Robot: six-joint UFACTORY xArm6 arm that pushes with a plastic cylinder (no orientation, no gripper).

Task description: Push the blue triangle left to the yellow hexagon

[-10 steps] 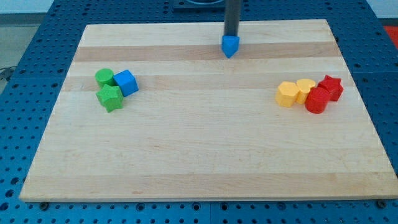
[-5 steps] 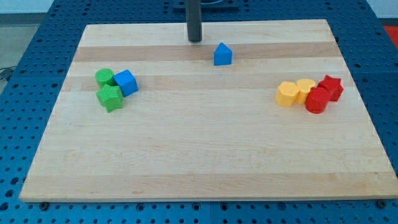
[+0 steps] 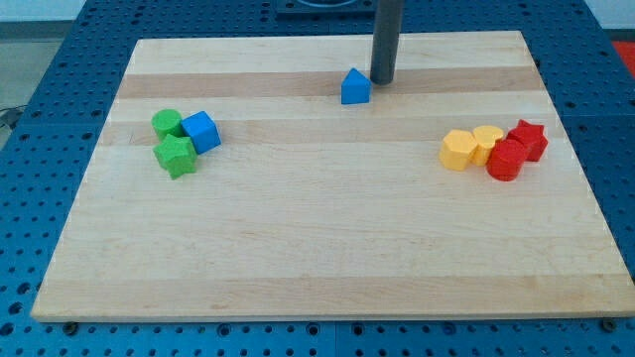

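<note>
The blue triangle point(image 3: 355, 87) lies near the view's top centre of the wooden board point(image 3: 317, 248). My tip point(image 3: 383, 80) stands just to its right and slightly above, close to it or touching. The yellow hexagon point(image 3: 457, 151) lies at the view's right, well down and right of the triangle, touching a yellow heart-like block point(image 3: 487, 142).
Two red blocks point(image 3: 507, 160) point(image 3: 529, 139) sit right of the yellow ones. At the view's left a blue cube point(image 3: 201, 131) touches a green round block point(image 3: 167, 124) and a green star-like block point(image 3: 176, 156).
My tip went from above the triangle to its upper left, then across to its right side. The blue triangle shifted slightly left and down, and turned.
</note>
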